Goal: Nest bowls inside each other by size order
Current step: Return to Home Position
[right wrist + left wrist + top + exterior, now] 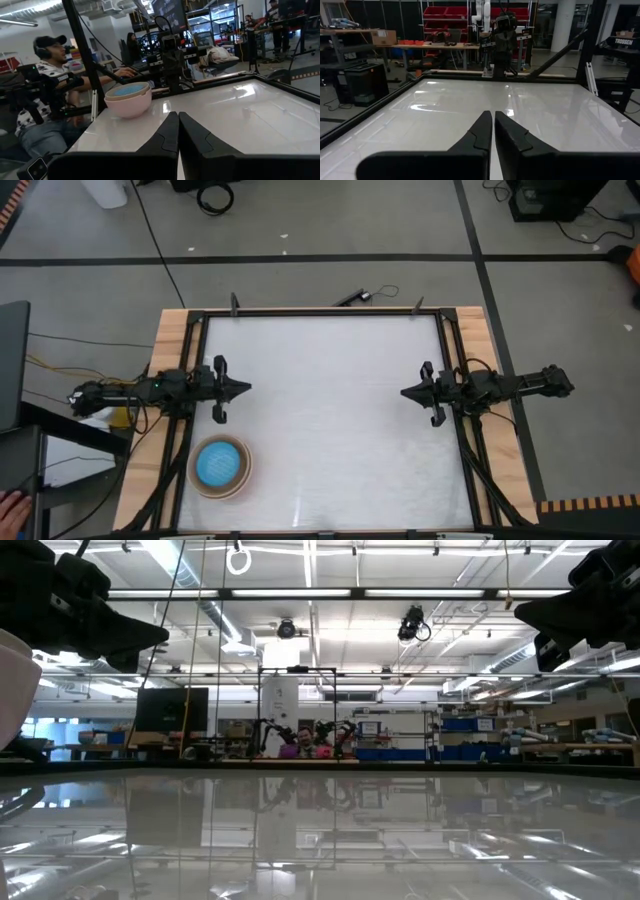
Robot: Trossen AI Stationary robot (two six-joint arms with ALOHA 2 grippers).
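The bowls [220, 467] stand as one nested stack at the table's near left corner: the bright blue one [219, 465] lies innermost, with beige and cream rims around it. The stack also shows in the right wrist view [128, 100], resting by its base on the table; the salmon-pink bowl does not show apart. My left gripper [245, 388] is shut and empty at the table's left side, beyond the stack. My right gripper [406, 392] is shut and empty at the right side.
The white tabletop [330, 420] lies bare between the two grippers, bounded by a black frame [320, 313]. People sit beyond the table's left edge [45, 95]. A hand [12, 505] shows at the near left, off the table.
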